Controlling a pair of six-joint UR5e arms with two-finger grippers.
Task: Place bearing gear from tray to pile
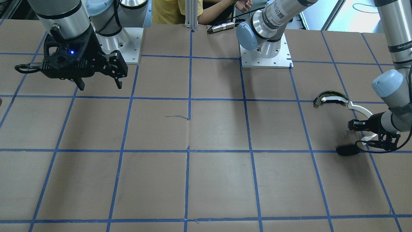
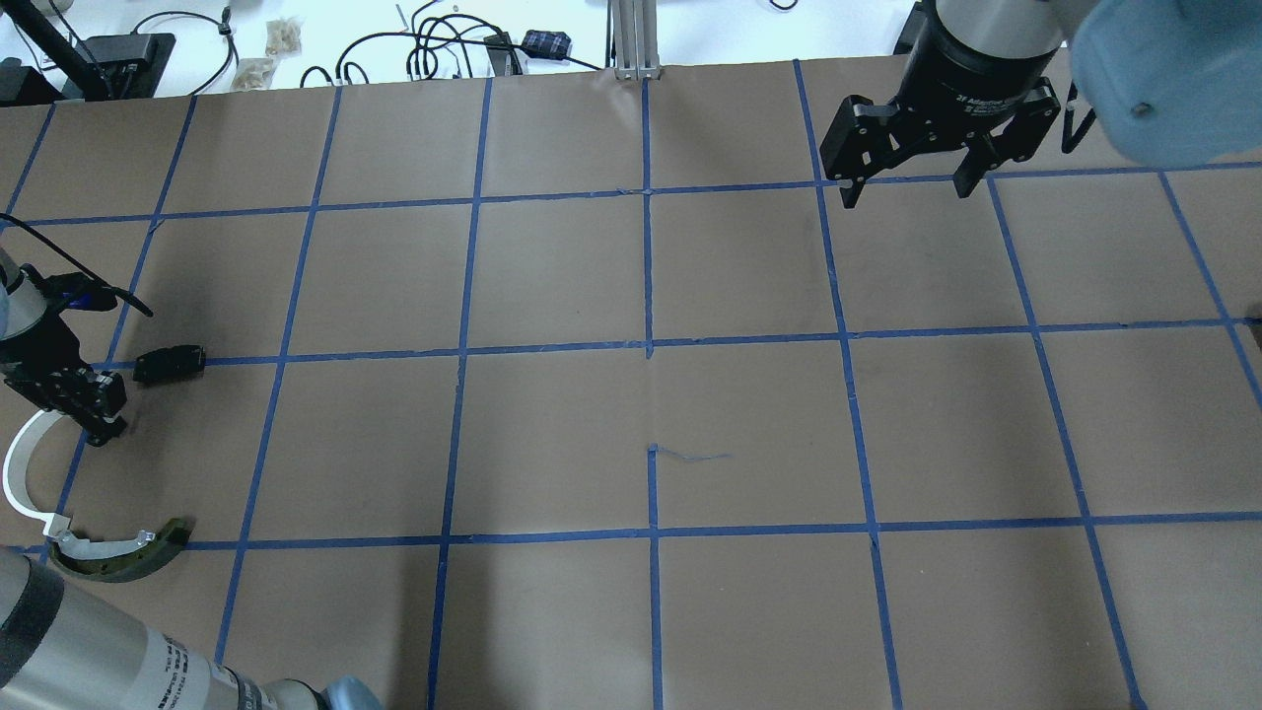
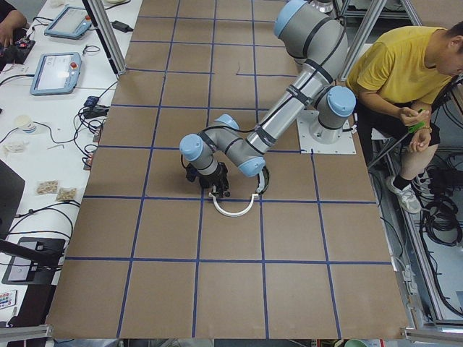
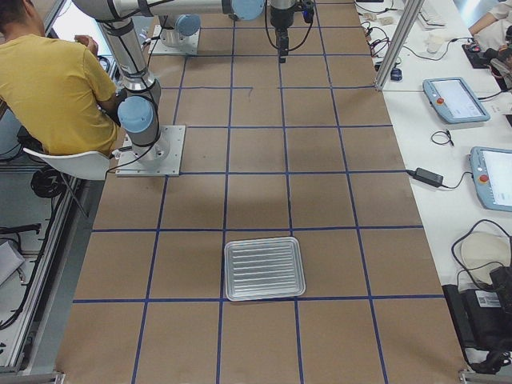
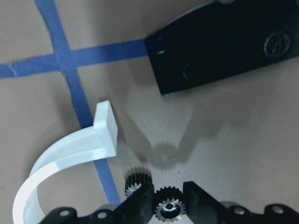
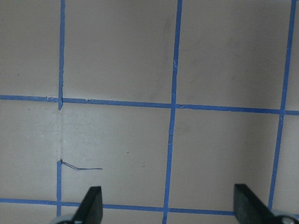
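My left gripper (image 5: 167, 201) is shut on the bearing gear (image 5: 168, 208), a tiny black toothed ring, and holds it just above the paper. A second small toothed piece (image 5: 138, 178) shows beside one finger; I cannot tell if it is joined. The pile lies around it: the white curved strip (image 5: 70, 156), the flat black plate (image 5: 224, 46) and, in the overhead view, the dark curved yellowish-edged piece (image 2: 118, 552). There the left gripper (image 2: 94, 414) sits between the plate (image 2: 170, 364) and the strip (image 2: 20, 473). My right gripper (image 2: 907, 187) is open and empty, far away.
The ribbed metal tray (image 4: 265, 268) lies at the table's end on my right, with nothing visible in it. A person in yellow (image 4: 48, 80) sits behind the arm bases. Blue tape lines grid the brown paper.
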